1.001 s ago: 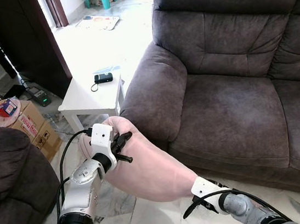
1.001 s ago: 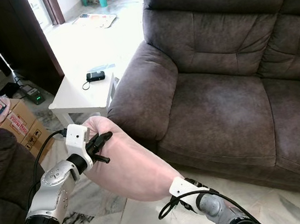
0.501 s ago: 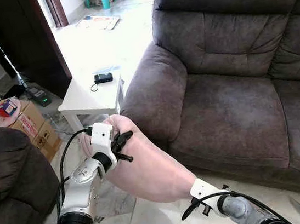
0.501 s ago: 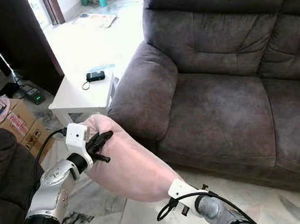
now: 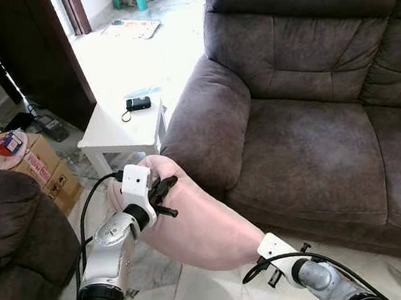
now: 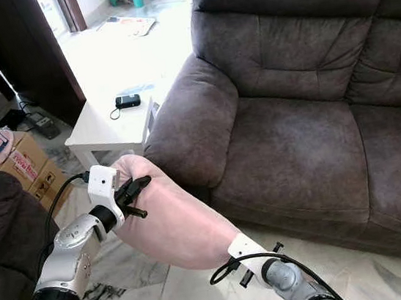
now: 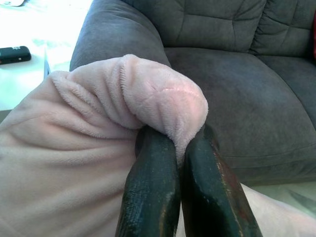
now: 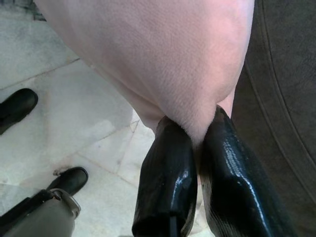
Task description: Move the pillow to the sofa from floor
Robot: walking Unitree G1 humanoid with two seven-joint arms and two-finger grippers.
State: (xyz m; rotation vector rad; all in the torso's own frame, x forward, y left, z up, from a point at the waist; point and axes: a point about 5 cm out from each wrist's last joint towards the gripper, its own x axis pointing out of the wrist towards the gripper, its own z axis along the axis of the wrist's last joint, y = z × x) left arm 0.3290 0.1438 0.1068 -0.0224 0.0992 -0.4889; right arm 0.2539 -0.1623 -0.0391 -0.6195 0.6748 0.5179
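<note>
A fold of the pink pillow [image 7: 98,123] is pinched between the closed fingers of the left gripper [image 7: 180,163], the plush bulging over the fingertips in a rounded lobe. At the opposite, lower corner the right gripper [image 8: 195,143] is clamped on a tapering edge of the same pillow, its glossy black fingers drawn narrowly together on the fabric.

The pillow is thus held at two ends and carried clear of the pale tiled floor [image 5: 205,297], stretched between the arms just in front of the sofa [image 5: 310,143], near its left armrest; whether it brushes the sofa's front cannot be settled from the head views. The two-point hold appears chosen so that a soft, shapeless load is kept from sagging or swinging while it is lifted toward the seat.

The pillow is fleecy, wrinkled near the left pinch and smoother and taut near the right. The sofa is upholstered in a dark grey-brown, suede-like material with deep, rounded cushions. Beside the armrest a small white side table [image 5: 110,136] is seen, with a dark device [image 5: 137,104] lying on it, and a cardboard box [image 5: 40,167] stands further left.
</note>
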